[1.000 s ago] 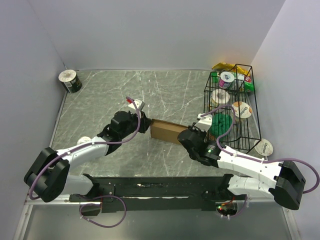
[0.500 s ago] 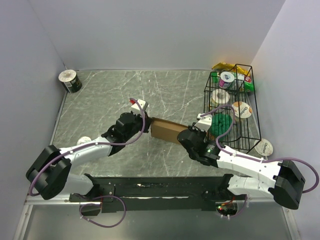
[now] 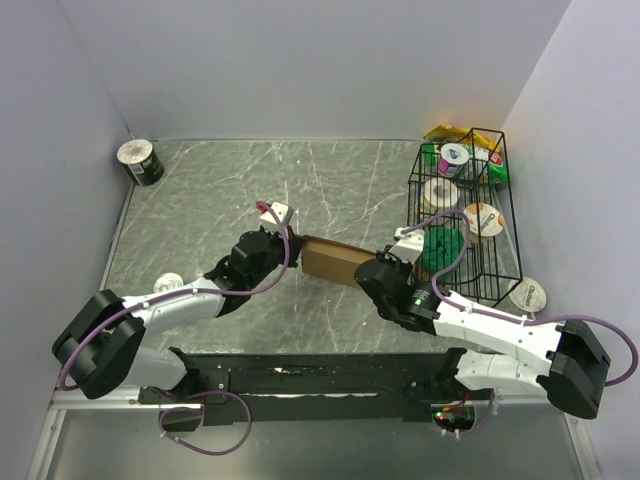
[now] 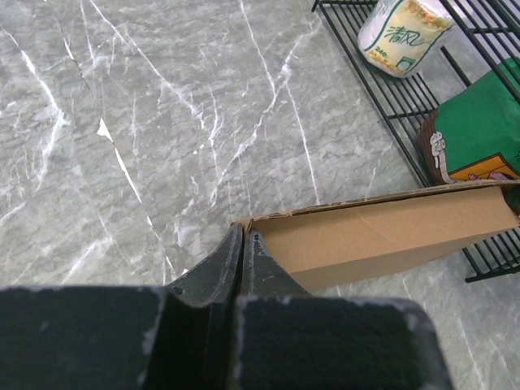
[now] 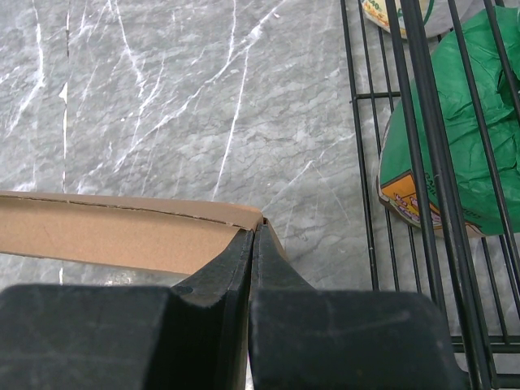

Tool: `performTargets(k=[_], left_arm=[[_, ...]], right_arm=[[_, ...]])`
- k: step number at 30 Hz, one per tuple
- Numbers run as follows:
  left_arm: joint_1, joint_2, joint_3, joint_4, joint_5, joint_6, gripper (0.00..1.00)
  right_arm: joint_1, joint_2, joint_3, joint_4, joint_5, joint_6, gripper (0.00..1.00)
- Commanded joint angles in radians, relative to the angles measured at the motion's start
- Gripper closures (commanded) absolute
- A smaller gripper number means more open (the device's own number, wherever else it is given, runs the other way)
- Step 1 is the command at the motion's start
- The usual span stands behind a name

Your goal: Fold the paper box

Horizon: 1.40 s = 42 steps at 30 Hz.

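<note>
The paper box (image 3: 335,262) is a thin brown cardboard box standing on its long edge mid-table, between my two grippers. My left gripper (image 3: 296,250) is shut on its left end; in the left wrist view the fingertips (image 4: 244,231) pinch the corner of the box (image 4: 382,236). My right gripper (image 3: 372,272) is shut on its right end; in the right wrist view the fingertips (image 5: 256,231) pinch the end wall of the box (image 5: 114,236).
A black wire basket (image 3: 495,215) with cups and a green bag (image 5: 463,138) stands just right of the box. A can (image 3: 140,162) sits at the back left corner. A cup (image 3: 527,295) lies by the right wall.
My left arm has shifted slightly and its wrist has dropped a little. The box and my right arm have stayed where they were.
</note>
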<state>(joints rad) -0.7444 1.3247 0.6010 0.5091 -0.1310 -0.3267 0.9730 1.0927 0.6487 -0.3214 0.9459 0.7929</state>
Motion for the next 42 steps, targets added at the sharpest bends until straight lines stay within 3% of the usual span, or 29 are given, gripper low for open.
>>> performTargets(k=[1,32,42], left_arm=[[-0.007,0.015,-0.055,-0.066,-0.024,-0.020,0.99],[-0.058,0.107,-0.106,-0.076,-0.105,-0.009,0.99],[-0.065,0.129,-0.035,-0.170,-0.133,0.041,0.99]], right_arm=[[0.023,0.047,-0.057,-0.148,-0.125,0.040,1.00],[0.050,0.027,-0.015,-0.252,-0.108,0.112,1.00],[0.049,-0.115,0.038,-0.373,-0.098,0.134,0.84]])
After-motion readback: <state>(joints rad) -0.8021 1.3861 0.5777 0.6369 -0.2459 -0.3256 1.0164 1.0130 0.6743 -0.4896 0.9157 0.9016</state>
